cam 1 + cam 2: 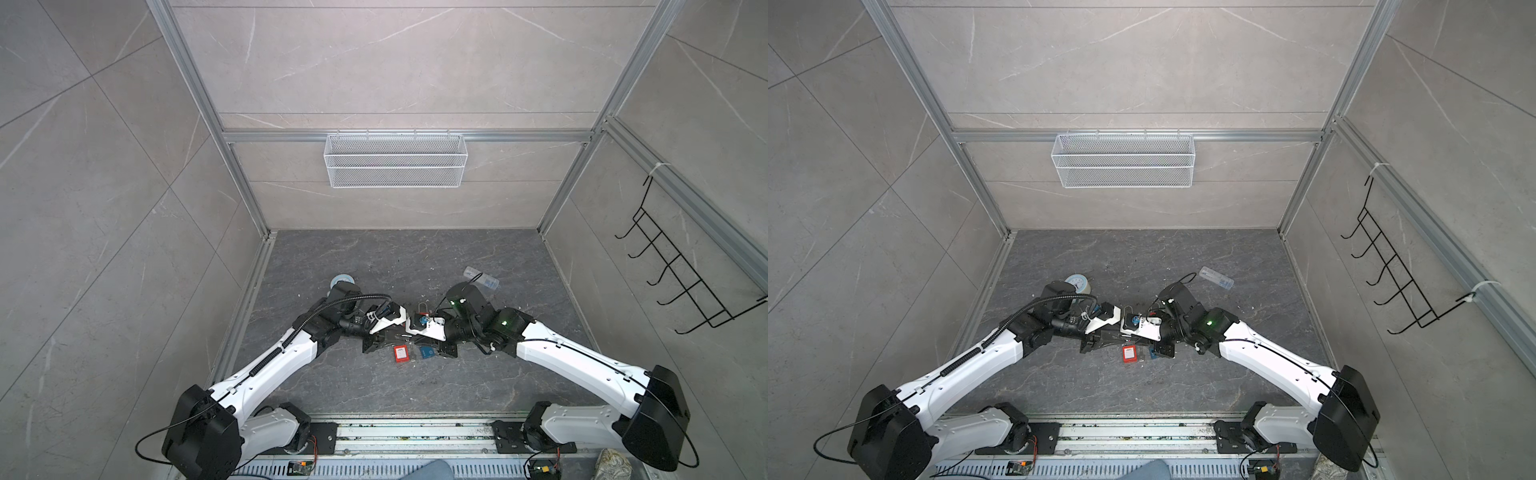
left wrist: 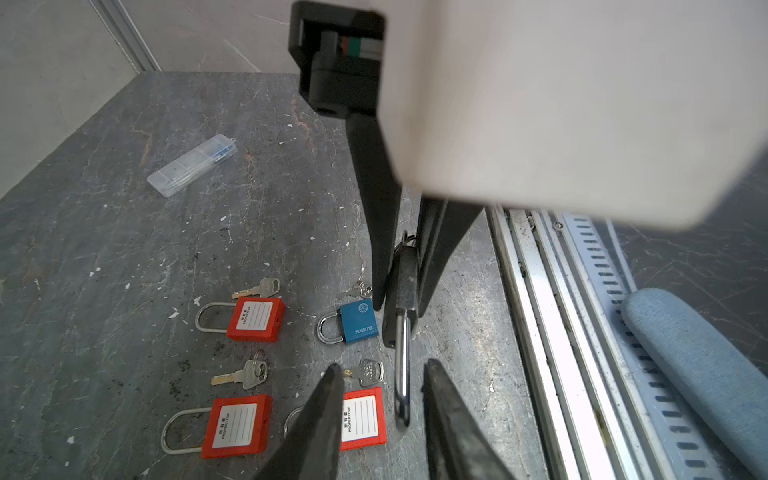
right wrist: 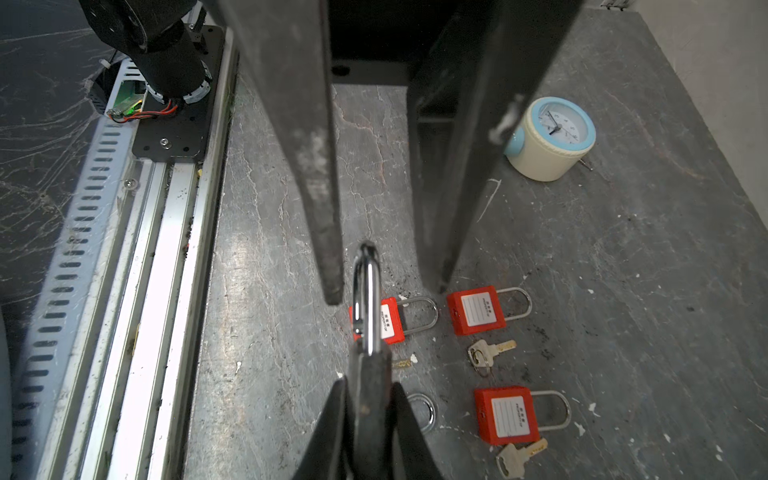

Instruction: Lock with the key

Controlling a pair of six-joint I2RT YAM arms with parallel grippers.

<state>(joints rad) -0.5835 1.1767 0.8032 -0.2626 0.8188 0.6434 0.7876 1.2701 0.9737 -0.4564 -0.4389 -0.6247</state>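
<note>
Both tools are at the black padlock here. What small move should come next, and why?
Probably close the left tool on the shackle. Its jaws stand open on either side of the shackle without gripping it, while the right tool alone clamps the body of the black padlock. Whether the shackle is latched cannot be told.

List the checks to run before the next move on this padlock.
1. Right end effector grips the black padlock by its body: ok.
2. Left end effector open, straddling the shackle with a gap on each side: ok.
3. Shackle pushed home: cannot tell, seen edge-on.
4. Key seated in the held padlock: cannot tell; only a ring shows behind it.
5. Red padlocks and blue padlock lie on the table, not held: ok.
</note>
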